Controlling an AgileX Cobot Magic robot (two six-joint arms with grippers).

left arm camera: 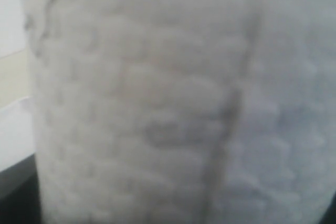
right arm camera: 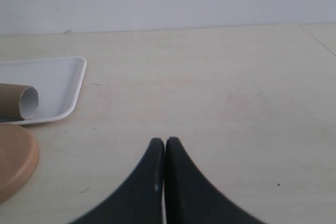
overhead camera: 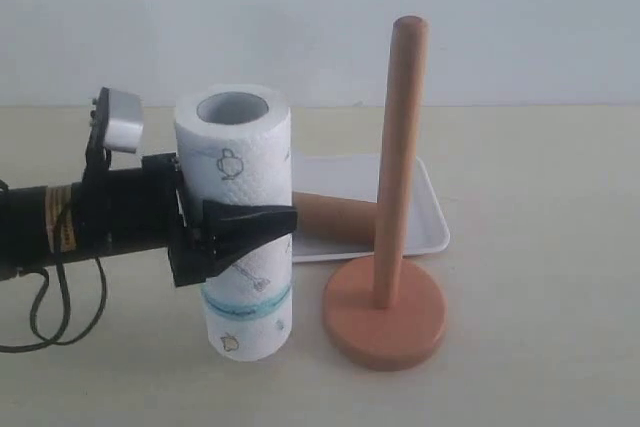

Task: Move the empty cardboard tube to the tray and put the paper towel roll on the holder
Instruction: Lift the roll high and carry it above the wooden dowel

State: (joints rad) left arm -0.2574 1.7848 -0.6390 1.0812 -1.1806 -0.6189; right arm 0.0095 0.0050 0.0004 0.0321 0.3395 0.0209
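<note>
Exterior view: left claw [overhead camera: 258,225] around roll [overhead camera: 236,159] (upright)

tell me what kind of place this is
Probably a robot test bench, not a real kitchen: a pale table against a blank wall, the left gripper gripping a paper towel roll.

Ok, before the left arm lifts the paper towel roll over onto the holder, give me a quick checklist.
1. Is the cardboard tube lying in the tray: ok.
2. Is the left gripper clamped on the paper towel roll, about mid-height: ok.
3. Roll upright, core open on top: ok.
4. Pole of the holder bare and upright: ok.
5. Roll's lower end above the pole tip: not ok, it is far below.
6. Is the right gripper shut, empty, apart from the holder: ok.
</note>
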